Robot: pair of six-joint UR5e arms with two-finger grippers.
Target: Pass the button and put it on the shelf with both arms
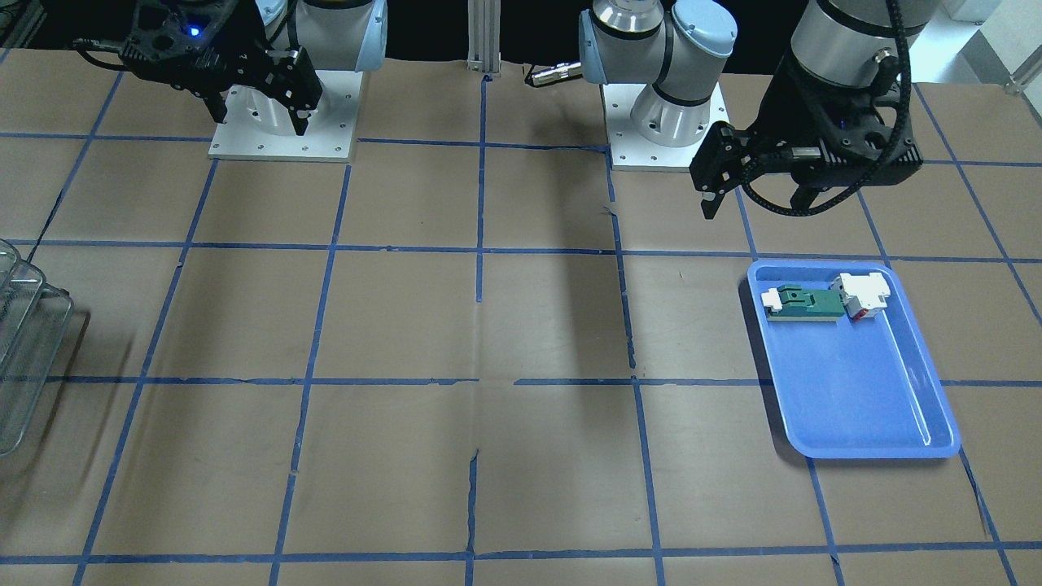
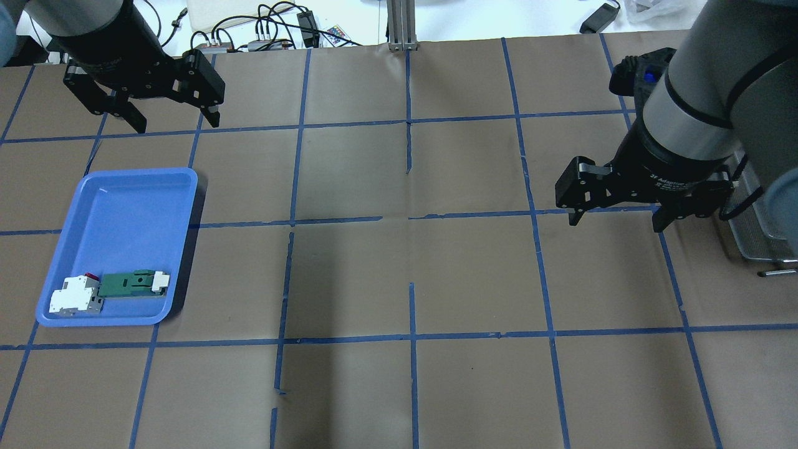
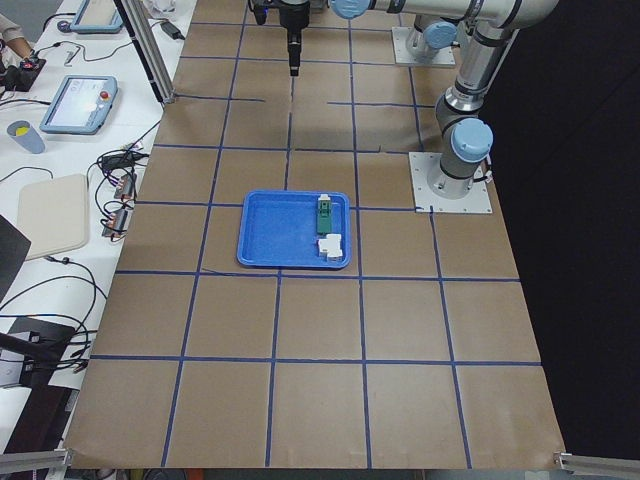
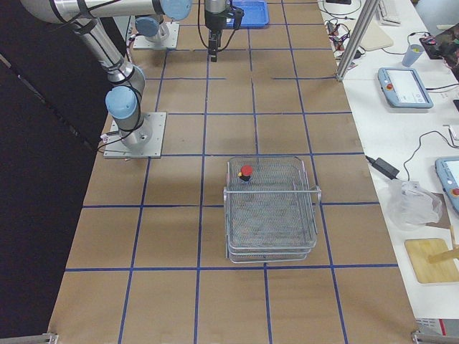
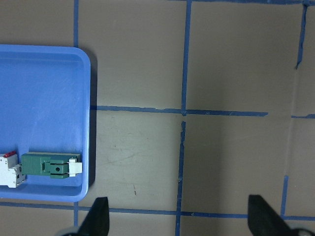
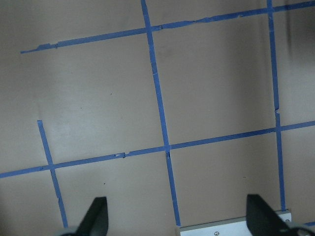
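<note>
The button, with its red cap up, stands in the top tier of the wire-mesh shelf, near its far corner; it shows only in the exterior right view. The shelf also shows at the edge of the front view and of the overhead view. My left gripper is open and empty, in the air beyond the blue tray. My right gripper is open and empty, in the air just left of the shelf. Both wrist views show wide-apart fingertips over bare table.
The blue tray holds a green-and-white flat part and a white-and-red block at its end nearer the robot. The table is brown paper with a blue tape grid. Both arm bases stand at the robot's edge.
</note>
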